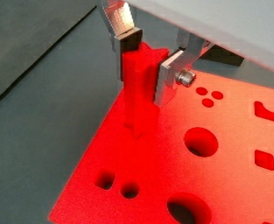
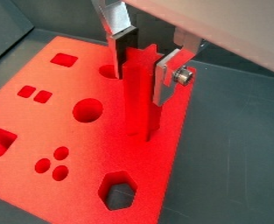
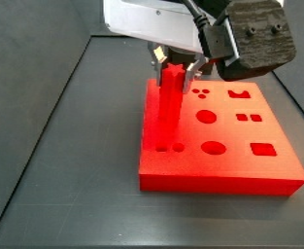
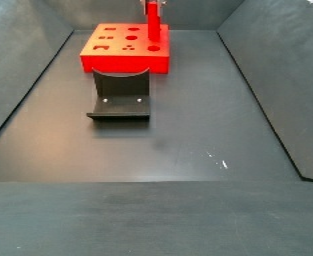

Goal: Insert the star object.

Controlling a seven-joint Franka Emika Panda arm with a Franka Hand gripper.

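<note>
The gripper (image 2: pixel 145 63) stood clamped on the upright star object (image 2: pixel 139 96), its foot on the red block (image 3: pixel 232 156) near the bench's far edge; if misaligned with its hole, pressing down risked jamming or tilting it.

Dark grey floor (image 4: pixel 159 140), matte, walled on the sides. Flat red block (image 4: pixel 123 48) with shaped holes lies directly on it, under the gripper (image 3: pixel 178 64) and its closed jaws. Dark fixture (image 4: pixel 120 96) stands on the floor, a gap away from the block.
</note>
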